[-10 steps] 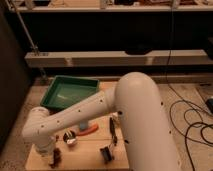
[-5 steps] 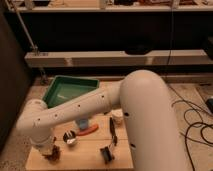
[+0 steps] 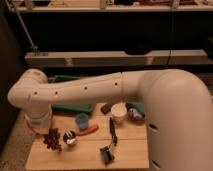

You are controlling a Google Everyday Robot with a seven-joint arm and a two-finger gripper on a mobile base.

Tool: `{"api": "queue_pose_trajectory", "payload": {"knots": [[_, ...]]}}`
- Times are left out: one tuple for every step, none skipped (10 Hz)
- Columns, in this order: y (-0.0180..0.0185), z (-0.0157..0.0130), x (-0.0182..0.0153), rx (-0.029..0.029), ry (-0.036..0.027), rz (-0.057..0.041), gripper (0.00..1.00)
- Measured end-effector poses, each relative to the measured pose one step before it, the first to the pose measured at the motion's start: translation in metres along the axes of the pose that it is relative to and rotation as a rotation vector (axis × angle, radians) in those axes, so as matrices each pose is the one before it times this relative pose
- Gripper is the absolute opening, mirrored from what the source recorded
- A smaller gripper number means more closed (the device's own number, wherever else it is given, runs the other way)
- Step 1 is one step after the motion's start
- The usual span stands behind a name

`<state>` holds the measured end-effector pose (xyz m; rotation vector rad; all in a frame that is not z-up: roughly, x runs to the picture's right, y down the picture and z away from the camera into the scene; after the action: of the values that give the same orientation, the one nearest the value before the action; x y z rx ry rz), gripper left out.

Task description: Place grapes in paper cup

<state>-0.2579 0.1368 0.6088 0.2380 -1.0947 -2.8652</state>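
Starting at the gripper [image 3: 48, 134], below the white wrist at the left end of the surface [image 3: 90, 157]: jaws pressed together, right beside the grapes [image 3: 52, 140]; a grip cannot be confirmed. The paper cup [image 3: 119, 114] stands upright, well apart to the camera view's right and slightly farther back, past the blue cup [image 3: 81, 120] and carrot [image 3: 89, 130].

Table [image 3: 90, 157]: paper cup [image 3: 119, 113] toward its back. Small cup [image 3: 82, 120] left of paper cup, carrot [image 3: 89, 130] front-left of it. Dark tool [image 3: 112, 131] just in front of paper cup. Grapes [image 3: 52, 139] farther left and nearer the front; gripper [image 3: 47, 132] just beside them. Tray [image 3: 75, 107] behind-left of paper cup.
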Motion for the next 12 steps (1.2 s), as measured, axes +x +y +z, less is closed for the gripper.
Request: {"api": "queue_pose_trajectory", "payload": {"knots": [[0.01944,-0.03159,-0.00293,-0.00844,0.04065,0.00221,0.0],[0.01648,-0.0208,-0.00394,0.0007,0.04587,-0.00044,0.0],[0.0181,-0.02134,-0.00616,-0.00432,0.05016,0.0024,0.0],[0.01244,-0.01748,-0.00201,-0.00581,0.0412,-0.00495,0.0],[0.00789,-0.01079,-0.00158,-0.00505,0.02541,-0.00239,0.0],[0.00146,-0.00142,-0.00089,-0.00087,0.00297,0.0006,0.0],[-0.00128,0.00106,0.00223,0.00212,-0.00013,-0.00475,0.0],[-0.00025,-0.0002,0.00046,0.0,0.00051,-0.00071,0.0],[0.00023,-0.0001,-0.00057,-0.00018,-0.00022,0.00103,0.0],[0.00062,-0.00014,-0.00069,0.0011,-0.00159,0.00193,0.0],[0.00234,-0.0014,-0.00194,-0.00359,-0.0127,0.01159,0.0],[0.00641,-0.00299,-0.00507,-0.00744,-0.01142,0.02197,0.0]]}}
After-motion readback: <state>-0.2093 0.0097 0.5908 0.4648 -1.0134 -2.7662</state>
